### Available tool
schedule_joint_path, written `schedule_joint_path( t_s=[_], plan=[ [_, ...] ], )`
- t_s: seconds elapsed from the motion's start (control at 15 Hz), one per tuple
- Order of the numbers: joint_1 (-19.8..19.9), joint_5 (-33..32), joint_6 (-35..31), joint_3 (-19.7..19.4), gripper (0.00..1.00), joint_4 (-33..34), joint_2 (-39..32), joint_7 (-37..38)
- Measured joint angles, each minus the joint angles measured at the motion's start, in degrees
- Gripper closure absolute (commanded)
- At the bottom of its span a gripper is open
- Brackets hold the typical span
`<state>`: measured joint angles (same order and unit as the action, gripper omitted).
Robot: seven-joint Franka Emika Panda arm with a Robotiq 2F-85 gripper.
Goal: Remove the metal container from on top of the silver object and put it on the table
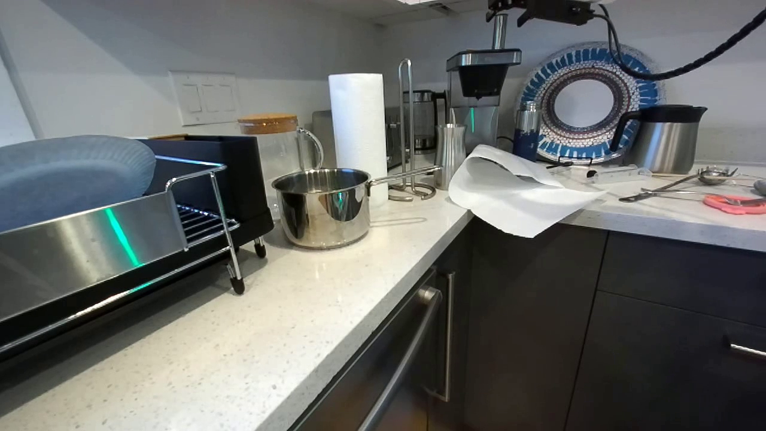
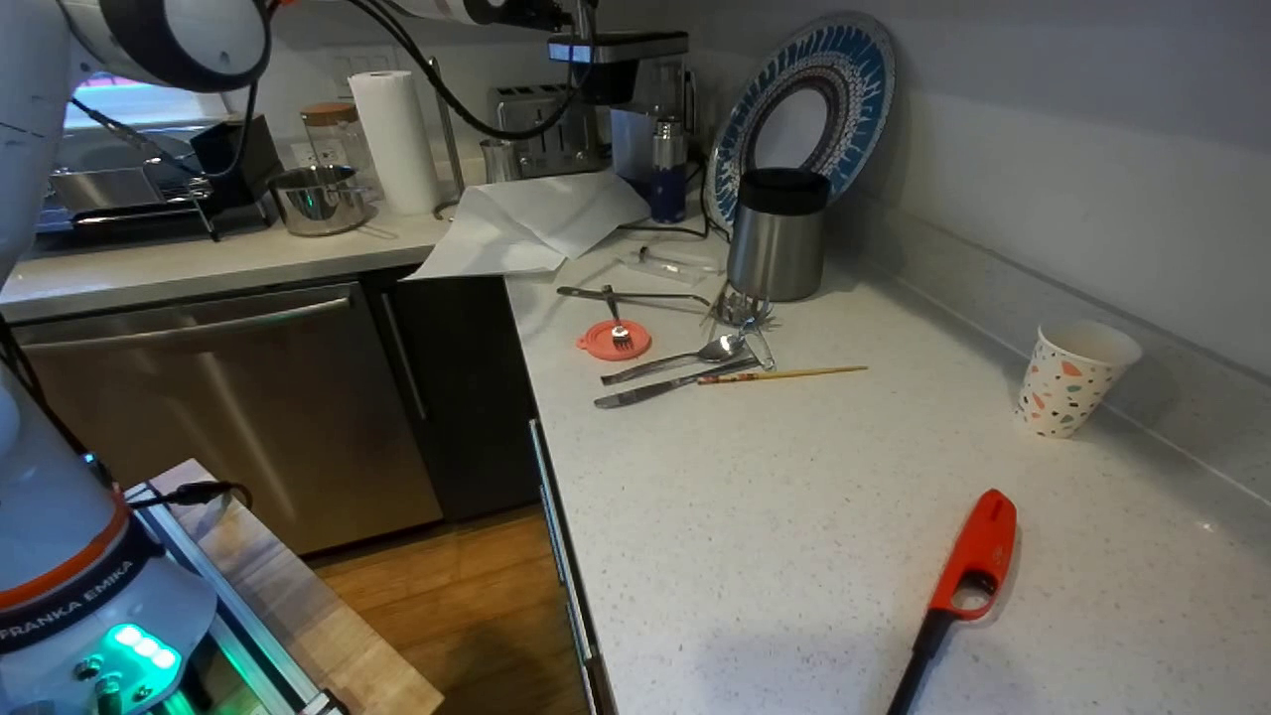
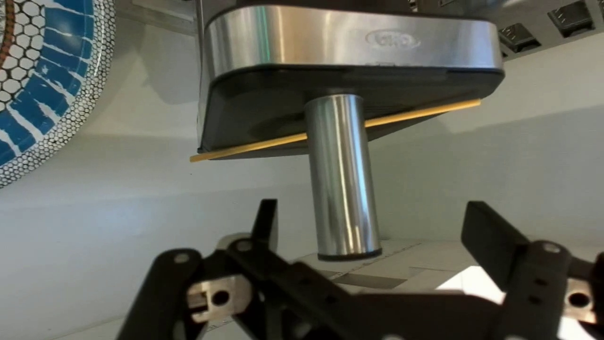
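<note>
Our end effector (image 3: 372,210) is gaping; before closing, we should be centring upon the metal container (image 3: 339,170) atop the coffee maker (image 3: 325,42).

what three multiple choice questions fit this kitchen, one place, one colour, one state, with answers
1. Where is the metal container?
A) in the pot
B) on the coffee maker
C) beside the cup

2. What colour is the lighter handle?
A) green
B) blue
C) red

3. How is the claw?
A) open
B) shut on the container
C) shut, empty

1 B: it rises from the coffee maker's top in an exterior view.
2 C: plain red in an exterior view.
3 A: its jaws stand wide apart in the wrist view.
</note>
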<state>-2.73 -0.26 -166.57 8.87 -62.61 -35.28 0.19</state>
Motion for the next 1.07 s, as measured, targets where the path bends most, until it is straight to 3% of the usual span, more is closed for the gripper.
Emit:
schedule_joint_path(
  t_s=[0.07,0.13,0.27,0.73,1.07],
  plan=[
    [0.1,0.0,0.0,0.3,0.00,1.5,-1.3,-0.9],
    [0.1,-0.1,0.0,0.4,0.23,2.9,-2.5,-1.7],
    [0.1,-0.3,0.0,0.4,0.32,5.7,-4.9,-3.1],
    [0.1,-0.3,0.5,1.0,0.88,14.1,-10.9,-6.7],
    [0.3,-0.3,2.3,3.0,0.89,17.3,-12.3,-9.0]
  ],
)
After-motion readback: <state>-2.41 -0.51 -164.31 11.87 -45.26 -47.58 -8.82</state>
